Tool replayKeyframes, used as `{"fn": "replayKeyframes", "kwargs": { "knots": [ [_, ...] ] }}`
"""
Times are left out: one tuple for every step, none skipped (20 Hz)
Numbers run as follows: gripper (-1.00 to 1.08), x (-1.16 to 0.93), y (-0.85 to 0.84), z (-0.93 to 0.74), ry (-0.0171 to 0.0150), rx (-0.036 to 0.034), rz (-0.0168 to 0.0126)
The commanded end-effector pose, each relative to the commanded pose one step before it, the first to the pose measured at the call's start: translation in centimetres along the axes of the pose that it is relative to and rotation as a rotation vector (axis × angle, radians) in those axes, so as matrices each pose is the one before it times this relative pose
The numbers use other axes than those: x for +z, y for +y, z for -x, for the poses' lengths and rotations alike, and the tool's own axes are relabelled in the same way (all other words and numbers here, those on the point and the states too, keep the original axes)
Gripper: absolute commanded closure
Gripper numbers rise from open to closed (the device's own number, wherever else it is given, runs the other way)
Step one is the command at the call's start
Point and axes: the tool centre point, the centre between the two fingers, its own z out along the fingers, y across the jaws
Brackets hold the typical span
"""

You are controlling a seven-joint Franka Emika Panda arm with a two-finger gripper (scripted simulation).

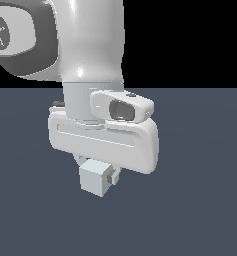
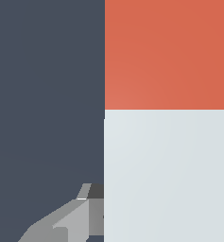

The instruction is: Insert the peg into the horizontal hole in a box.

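Note:
The peg (image 2: 165, 118) fills much of the wrist view, red-orange on one stretch and pale grey-white on the rest. In the exterior view only its pale square end (image 1: 95, 179) shows, pointing toward the camera beneath the white hand. My gripper (image 1: 97, 172) is shut on the peg's pale part, with one finger (image 1: 113, 175) pressed against its side. A grey finger (image 2: 73, 220) also shows beside the peg in the wrist view. The box and its hole are out of view.
A flat dark blue-grey floor (image 1: 200, 200) lies all around the hand. The white arm (image 1: 90, 40) and its wrist camera housing (image 1: 122, 107) block the upper middle of the exterior view.

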Motion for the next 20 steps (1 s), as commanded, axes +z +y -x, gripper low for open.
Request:
{"fn": "replayKeyframes", "kwargs": {
  "knots": [
    [1.08, -0.584, 1.531, -1.235, 0.00063, -0.08141, 0.00309],
    [1.08, -0.165, 0.572, -0.465, 0.00004, -0.03165, 0.00005],
    [1.08, -0.165, 0.570, -0.467, 0.00006, -0.03161, 0.00005],
    [1.08, -0.164, 0.569, -0.468, 0.00007, -0.03158, 0.00005],
    [1.08, -0.163, 0.569, -0.470, 0.00008, -0.03158, 0.00004],
    [1.08, -0.163, 0.569, -0.472, 0.00009, -0.03159, 0.00004],
    [1.08, -0.162, 0.569, -0.474, 0.00010, -0.03162, 0.00004],
    [1.08, -0.162, 0.570, -0.477, 0.00012, -0.03167, 0.00003],
    [1.08, -0.162, 0.570, -0.480, 0.00013, -0.03176, 0.00003],
    [1.08, -0.162, 0.572, -0.484, 0.00013, -0.03185, 0.00002],
    [1.08, -0.161, 0.574, -0.487, 0.00014, -0.03197, 0.00002],
    [1.08, -0.161, 0.576, -0.492, 0.00015, -0.03212, 0.00002],
    [1.08, -0.157, 0.564, -0.485, 0.00016, -0.03149, 0.00001],
    [1.08, -0.149, 0.538, -0.465, 0.00016, -0.03007, 0.00000],
    [1.08, -0.141, 0.512, -0.445, 0.00016, -0.02864, 0.00000],
    [1.08, -0.133, 0.486, -0.423, 0.00016, -0.02717, -0.00001],
    [1.08, -0.126, 0.460, -0.401, 0.00015, -0.02568, -0.00001],
    [1.08, -0.118, 0.434, -0.380, 0.00015, -0.02426, -0.00002],
    [1.08, -0.110, 0.408, -0.362, 0.00015, -0.02288, -0.00002],
    [1.08, -0.102, 0.382, -0.342, 0.00014, -0.02146, -0.00003]
  ]
}}
